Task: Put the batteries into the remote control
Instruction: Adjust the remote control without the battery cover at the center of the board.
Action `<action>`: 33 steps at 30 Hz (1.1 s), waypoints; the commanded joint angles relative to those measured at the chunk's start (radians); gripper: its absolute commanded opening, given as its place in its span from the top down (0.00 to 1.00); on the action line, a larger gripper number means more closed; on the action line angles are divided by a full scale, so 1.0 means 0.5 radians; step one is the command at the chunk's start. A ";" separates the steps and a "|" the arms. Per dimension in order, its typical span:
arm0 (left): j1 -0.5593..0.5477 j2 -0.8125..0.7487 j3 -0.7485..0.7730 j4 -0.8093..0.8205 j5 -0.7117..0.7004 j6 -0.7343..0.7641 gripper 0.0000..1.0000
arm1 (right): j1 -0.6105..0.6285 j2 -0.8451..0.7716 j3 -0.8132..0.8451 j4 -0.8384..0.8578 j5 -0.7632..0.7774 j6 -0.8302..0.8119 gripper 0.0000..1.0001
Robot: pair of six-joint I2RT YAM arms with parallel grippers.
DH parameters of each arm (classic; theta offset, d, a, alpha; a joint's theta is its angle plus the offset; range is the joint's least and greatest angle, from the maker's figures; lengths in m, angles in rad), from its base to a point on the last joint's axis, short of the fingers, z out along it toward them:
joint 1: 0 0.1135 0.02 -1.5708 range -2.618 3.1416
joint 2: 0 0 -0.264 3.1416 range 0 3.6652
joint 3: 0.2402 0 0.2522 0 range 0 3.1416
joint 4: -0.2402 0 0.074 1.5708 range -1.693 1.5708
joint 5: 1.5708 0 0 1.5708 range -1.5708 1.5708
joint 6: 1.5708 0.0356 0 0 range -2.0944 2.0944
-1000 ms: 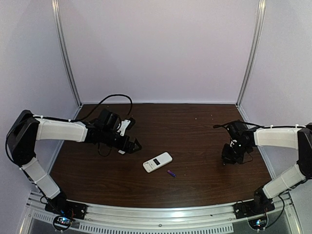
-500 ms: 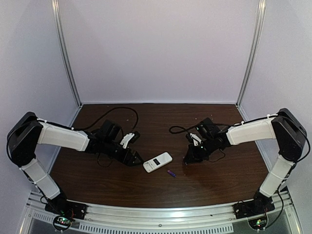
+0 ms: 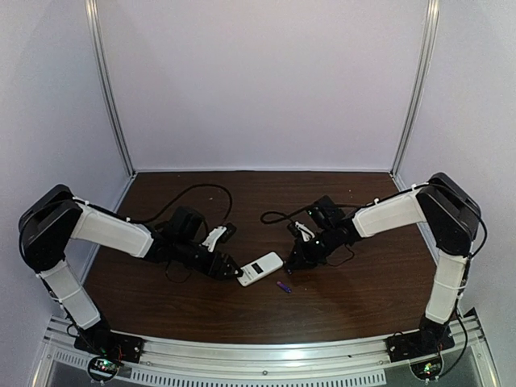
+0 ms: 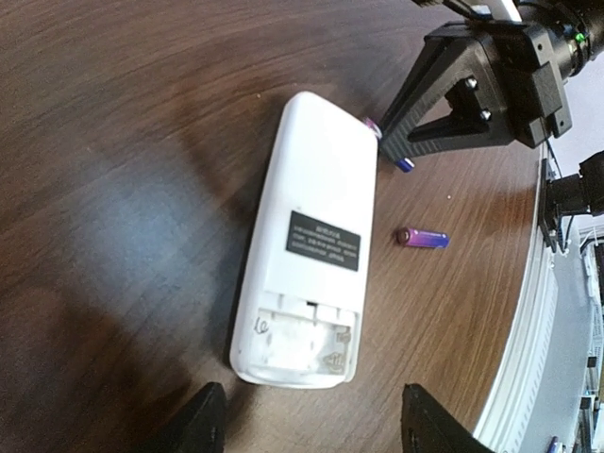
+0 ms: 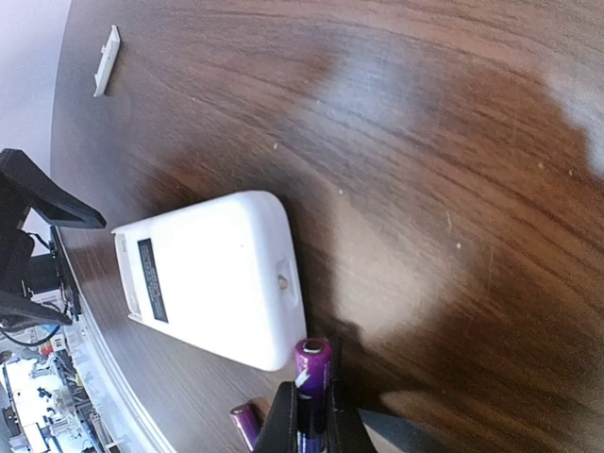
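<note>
The remote control [image 3: 260,268] lies white back up on the table, with a dark label and an open, empty battery recess [image 4: 300,342] at its left end. My left gripper [image 3: 234,272] is open, and its fingertips [image 4: 203,420] stand on either side of that end without touching it [image 4: 307,245]. My right gripper [image 3: 292,262] is shut on a purple battery [image 5: 312,373], held just off the remote's right end [image 5: 212,274]. A second purple battery [image 3: 284,286] lies loose on the table in front of the remote, also seen in the left wrist view [image 4: 423,238].
A small loose white flat piece [image 5: 108,61] lies on the table beyond the remote. Black cables [image 3: 189,193] trail over the table behind both arms. The metal rail [image 3: 258,355] runs along the near edge.
My right arm has swung in from the right side to the remote's right end. My left gripper has moved forward and right to the remote's left end.
</note>
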 commanded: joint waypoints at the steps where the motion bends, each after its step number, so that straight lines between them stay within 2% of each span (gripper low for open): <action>1: -0.050 0.077 -0.016 0.155 0.047 -0.035 0.36 | 0.015 0.084 0.123 0.020 -0.041 -0.047 1.00; 10: -0.083 0.096 -0.062 0.231 0.117 -0.096 0.43 | 0.015 0.341 0.402 0.118 -0.129 0.019 1.00; 17: -0.128 0.084 -0.072 0.295 0.169 -0.121 0.43 | 0.013 0.417 0.557 0.117 -0.234 -0.006 1.00; 24: -0.078 -0.100 -0.077 0.320 -0.032 -0.153 0.30 | -0.110 0.148 0.535 -0.103 -0.103 -0.281 1.00; 30: 0.026 -0.346 -0.077 0.443 -0.015 -0.300 0.30 | -0.081 -0.196 0.414 -0.136 -0.019 -0.605 1.00; 33: 0.045 -0.409 -0.069 0.528 0.005 -0.411 0.34 | -0.020 -0.329 0.355 -0.099 -0.033 -0.745 1.00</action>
